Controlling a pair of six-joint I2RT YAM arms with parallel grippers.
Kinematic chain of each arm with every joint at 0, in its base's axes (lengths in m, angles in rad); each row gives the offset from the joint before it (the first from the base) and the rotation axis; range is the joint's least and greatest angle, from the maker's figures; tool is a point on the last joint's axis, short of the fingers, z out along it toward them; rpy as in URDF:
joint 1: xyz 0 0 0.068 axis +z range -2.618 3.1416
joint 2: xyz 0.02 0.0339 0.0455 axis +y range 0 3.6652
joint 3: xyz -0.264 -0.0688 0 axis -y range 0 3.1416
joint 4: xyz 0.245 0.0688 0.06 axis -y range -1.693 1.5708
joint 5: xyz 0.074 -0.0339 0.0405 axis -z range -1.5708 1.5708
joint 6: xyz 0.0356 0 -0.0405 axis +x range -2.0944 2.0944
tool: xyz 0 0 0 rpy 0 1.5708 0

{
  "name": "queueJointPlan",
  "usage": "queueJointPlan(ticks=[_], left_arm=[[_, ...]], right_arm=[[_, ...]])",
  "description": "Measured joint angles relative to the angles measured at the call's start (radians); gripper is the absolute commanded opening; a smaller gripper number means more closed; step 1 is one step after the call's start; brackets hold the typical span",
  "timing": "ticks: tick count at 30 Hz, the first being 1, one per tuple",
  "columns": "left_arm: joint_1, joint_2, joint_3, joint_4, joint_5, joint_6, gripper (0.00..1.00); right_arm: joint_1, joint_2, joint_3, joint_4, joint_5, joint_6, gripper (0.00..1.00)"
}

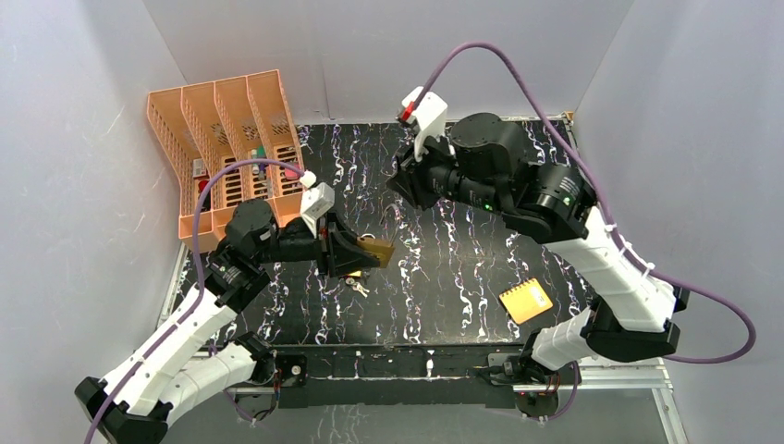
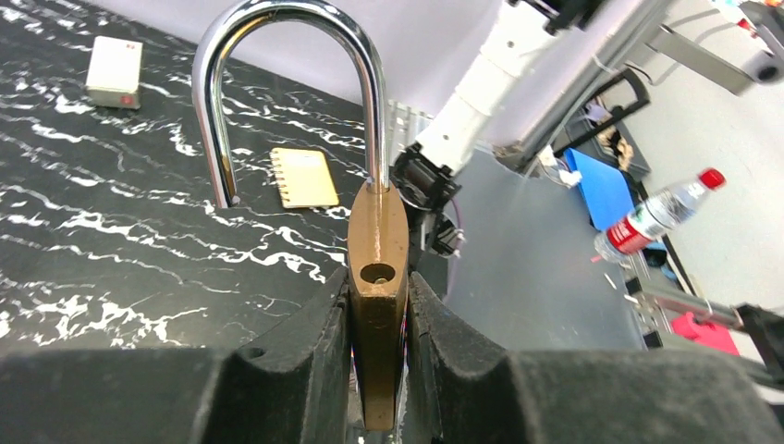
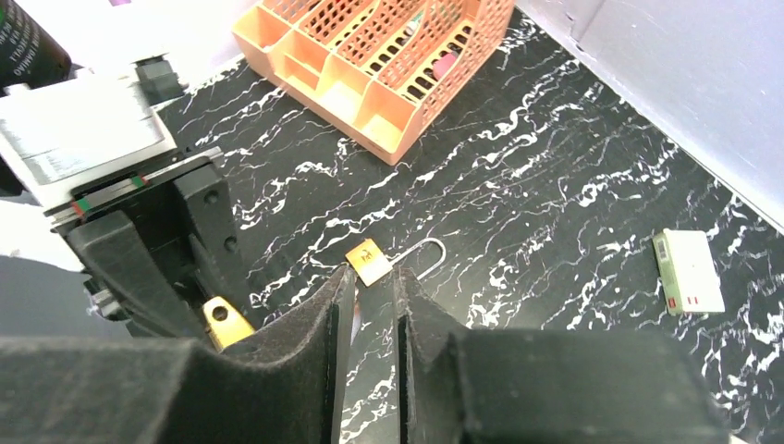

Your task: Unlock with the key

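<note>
Left gripper (image 2: pixel 377 310) clamped on padlock (image 2: pixel 377 236), shackle (image 2: pixel 209 111) apparently sprung free; right gripper (image 3: pixel 368 282) slightly apart, empty; key (image 1: pixel 357 286) on table (image 1: pixel 444 277) about padlock's six o'clock: unlocking seemingly done.

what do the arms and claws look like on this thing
The left arm and right arm are built from white shell links with black joints. Each carries a looping purple cable and a white bracket at the wrist, with a red tip on the right one. The left claw and right claw have chunky matte black fingers.
</note>
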Motion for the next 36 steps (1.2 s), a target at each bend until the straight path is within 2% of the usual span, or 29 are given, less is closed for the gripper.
queueJointPlan(ticks=[7,14,24,32,36], left_arm=[[-0.001,-0.067,-0.081,0.151,0.148,-0.023,0.0],[-0.004,-0.072,-0.084,0.212,0.226,-0.033,0.0],[-0.004,-0.085,-0.084,0.274,0.232,-0.055,0.0],[-0.007,-0.086,-0.083,0.304,0.191,-0.055,0.0],[-0.013,-0.089,-0.083,0.306,0.155,-0.053,0.0]], right_arm=[[-0.023,0.057,-0.012,0.035,-0.155,-0.095,0.24],[-0.06,0.068,-0.013,0.04,-0.312,-0.122,0.2],[-0.06,0.066,-0.053,-0.031,-0.499,-0.124,0.14],[-0.063,0.0,-0.084,-0.089,-0.533,-0.121,0.08],[-0.07,-0.063,-0.092,-0.093,-0.549,-0.111,0.12]])
